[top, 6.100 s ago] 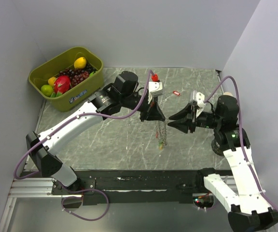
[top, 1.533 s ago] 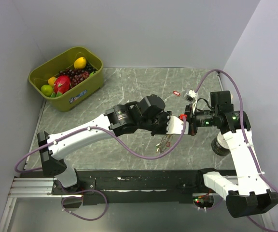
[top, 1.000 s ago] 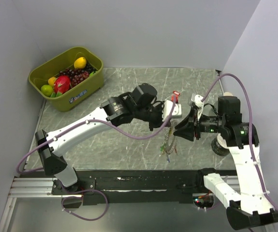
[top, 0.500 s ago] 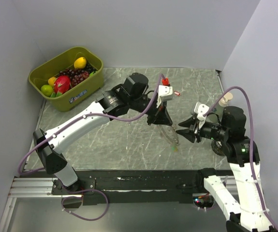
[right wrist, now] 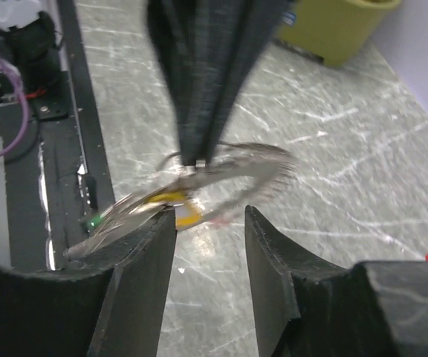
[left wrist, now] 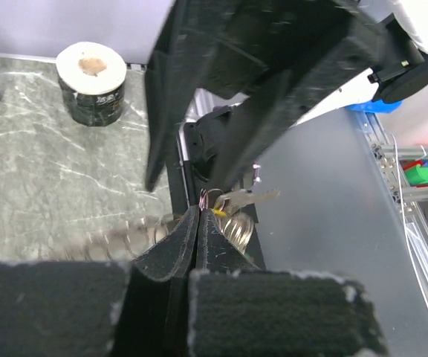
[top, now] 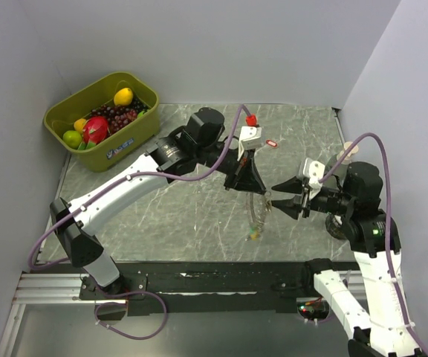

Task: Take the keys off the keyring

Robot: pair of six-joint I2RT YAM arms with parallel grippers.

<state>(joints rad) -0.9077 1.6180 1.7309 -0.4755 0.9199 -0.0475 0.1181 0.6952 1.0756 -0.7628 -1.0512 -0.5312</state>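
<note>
Top external view: the silvery beaded-chain keyring (top: 256, 212) is held above the table, pinched in the clenched left gripper (top: 256, 192), with the small coloured plastic keys (top: 253, 233) dangling. The right gripper (top: 279, 197) is parted and empty beside them. A single key probably has to be grasped next.

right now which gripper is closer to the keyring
Left. The left gripper is shut on the top of the keyring, which dangles below it. The right gripper sits just beside the chain, jaws open, apparently not touching it.
</note>
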